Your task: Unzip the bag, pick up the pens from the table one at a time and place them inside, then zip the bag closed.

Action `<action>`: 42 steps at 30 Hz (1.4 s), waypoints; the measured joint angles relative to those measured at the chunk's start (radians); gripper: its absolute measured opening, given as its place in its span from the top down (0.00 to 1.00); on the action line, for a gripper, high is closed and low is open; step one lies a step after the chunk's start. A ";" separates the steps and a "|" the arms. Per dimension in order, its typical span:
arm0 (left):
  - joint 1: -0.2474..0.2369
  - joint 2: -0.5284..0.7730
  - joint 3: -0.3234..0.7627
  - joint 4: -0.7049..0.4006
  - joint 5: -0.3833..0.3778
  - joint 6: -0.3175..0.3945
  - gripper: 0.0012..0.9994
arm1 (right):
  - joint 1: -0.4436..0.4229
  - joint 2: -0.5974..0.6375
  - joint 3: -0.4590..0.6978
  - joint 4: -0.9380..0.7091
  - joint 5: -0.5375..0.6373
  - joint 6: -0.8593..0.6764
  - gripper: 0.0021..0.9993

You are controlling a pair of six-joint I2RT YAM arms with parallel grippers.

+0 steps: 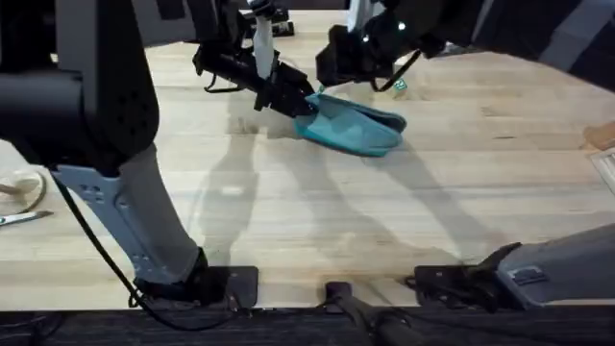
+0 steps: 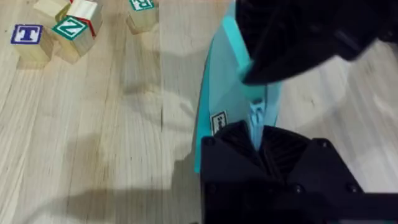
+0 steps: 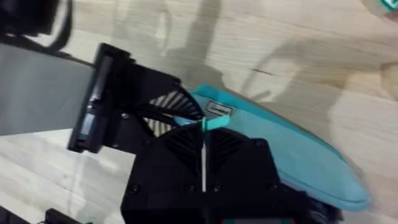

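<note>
Bag [image 1: 351,127] lies on worktop [image 1: 288,221] at about 12 o'clock from centre in the overhead view, long axis toward 4 o'clock. Left hand [image 1: 293,101] clenched on the bag's 10 o'clock end; left wrist view shows its fingers [image 2: 239,146] pinching teal fabric at the zipper. Right hand [image 3: 204,155] clenched on the zipper pull [image 3: 214,123]. Letter blocks [image 2: 62,28] nearby.

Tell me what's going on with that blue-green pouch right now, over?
Left gripper shut on the bag at its zipper end. Right gripper shut on the zipper tab. Bag on the table, nothing blocking.
</note>
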State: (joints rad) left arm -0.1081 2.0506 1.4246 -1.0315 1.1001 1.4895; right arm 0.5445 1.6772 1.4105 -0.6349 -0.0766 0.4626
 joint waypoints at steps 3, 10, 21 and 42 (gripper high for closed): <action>-0.001 0.000 0.000 0.000 0.000 0.000 0.96 | -0.027 -0.005 0.000 -0.033 -0.014 -0.027 0.97; -0.001 0.000 0.003 0.003 0.012 0.000 0.96 | -0.115 -0.059 0.000 -0.135 -0.033 -0.109 0.97; -0.003 0.000 0.003 -0.001 0.004 0.000 0.96 | -0.333 -0.083 0.000 -0.343 -0.036 -0.201 0.97; -0.026 0.000 0.003 0.008 0.004 0.000 0.96 | -0.511 -0.092 -0.106 -0.437 -0.031 -0.281 0.97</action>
State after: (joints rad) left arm -0.1341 2.0506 1.4281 -1.0239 1.1038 1.4895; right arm 0.0337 1.5852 1.3046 -1.0718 -0.1078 0.1816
